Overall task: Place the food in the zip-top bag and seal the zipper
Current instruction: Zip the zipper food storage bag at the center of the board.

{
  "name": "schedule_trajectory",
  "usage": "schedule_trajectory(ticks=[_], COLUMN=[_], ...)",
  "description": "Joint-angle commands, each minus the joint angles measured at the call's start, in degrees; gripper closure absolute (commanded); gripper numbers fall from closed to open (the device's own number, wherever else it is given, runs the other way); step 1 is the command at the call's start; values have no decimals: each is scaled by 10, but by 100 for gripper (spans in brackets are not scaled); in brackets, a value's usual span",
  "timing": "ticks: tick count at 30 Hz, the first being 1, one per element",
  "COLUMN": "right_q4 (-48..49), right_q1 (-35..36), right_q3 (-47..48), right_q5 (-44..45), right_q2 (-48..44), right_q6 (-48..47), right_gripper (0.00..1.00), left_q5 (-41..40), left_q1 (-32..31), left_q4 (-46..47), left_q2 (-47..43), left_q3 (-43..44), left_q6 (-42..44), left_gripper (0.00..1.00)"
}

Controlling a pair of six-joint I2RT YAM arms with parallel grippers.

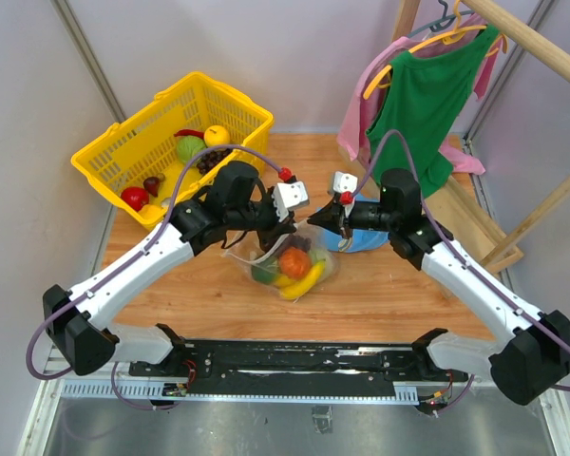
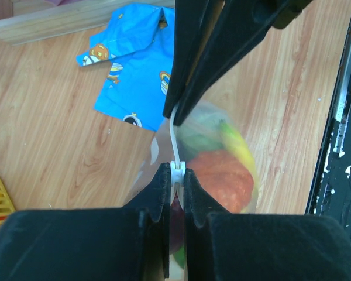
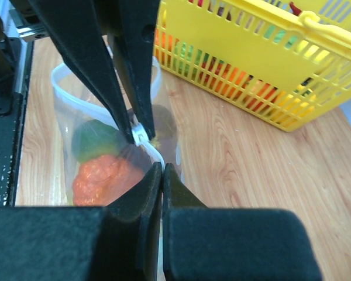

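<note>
The zip-top bag point(image 1: 258, 256) sits mid-table, lifted at its mouth, with the food inside: an orange point(image 1: 294, 261), a yellow banana point(image 1: 306, 282) and a green piece point(image 2: 198, 137). My left gripper point(image 2: 176, 171) is shut on the white zipper point(image 2: 174, 140). My right gripper point(image 3: 162, 167) is shut on the same zipper point(image 3: 152, 147) a short way along. The two sets of fingertips face each other just above the bag, with only a short stretch of strip between them. In the top view the left gripper point(image 1: 288, 228) and the right gripper point(image 1: 314, 220) nearly meet.
A yellow mesh basket point(image 1: 138, 138) with several more toy fruits stands at the back left. A blue cloth point(image 2: 134, 70) lies behind the bag. Green and pink garments point(image 1: 423, 95) hang on a wooden rack at the back right.
</note>
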Motion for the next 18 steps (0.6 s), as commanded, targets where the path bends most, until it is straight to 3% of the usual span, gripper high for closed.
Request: schedule_trajectory(ticks=[1, 18], right_q4=[7, -8], right_q1=[-7, -41], right_q3=[-10, -38], right_q5=[105, 207], right_q2=[-29, -70], right_q6=[-7, 23], right_gripper=[99, 99], left_q5=[-14, -119], left_q1=[-2, -2], left_q4=[-21, -52], left_q2=[-32, -67], left_q3=[-17, -55], left_q6=[-18, -45], left_gripper=[100, 95])
